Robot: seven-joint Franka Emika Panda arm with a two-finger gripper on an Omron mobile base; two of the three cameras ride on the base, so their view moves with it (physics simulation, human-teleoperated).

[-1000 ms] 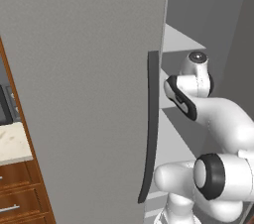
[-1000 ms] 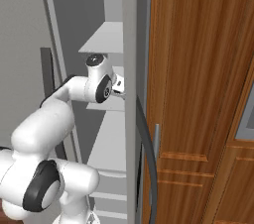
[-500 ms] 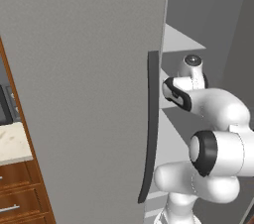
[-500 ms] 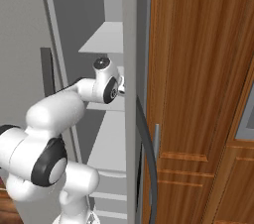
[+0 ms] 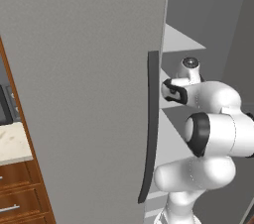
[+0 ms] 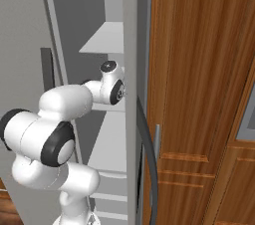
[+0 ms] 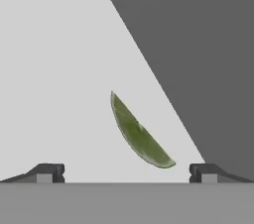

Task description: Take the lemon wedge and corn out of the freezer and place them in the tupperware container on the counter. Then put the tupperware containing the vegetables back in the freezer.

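Folding tighter since a second ago, the arm's elbow sits higher at the right of the left base view. Wide-apart gripper (image 7: 126,172) frames a slim green lemon wedge (image 7: 139,135) lying on the freezer's (image 5: 84,94) pale shelf (image 7: 59,94).

You're looking at a pale grey shelf (image 7: 59,69) inside the freezer (image 5: 84,69), with a darker grey wall rising along its right side in the hand view. One green lemon wedge (image 7: 139,136) lies directly on the shelf, slim and curved, set diagonally. More pale shelves (image 6: 107,40) sit above and below. A strip of speckled counter (image 5: 12,143) shows beside the freezer door.
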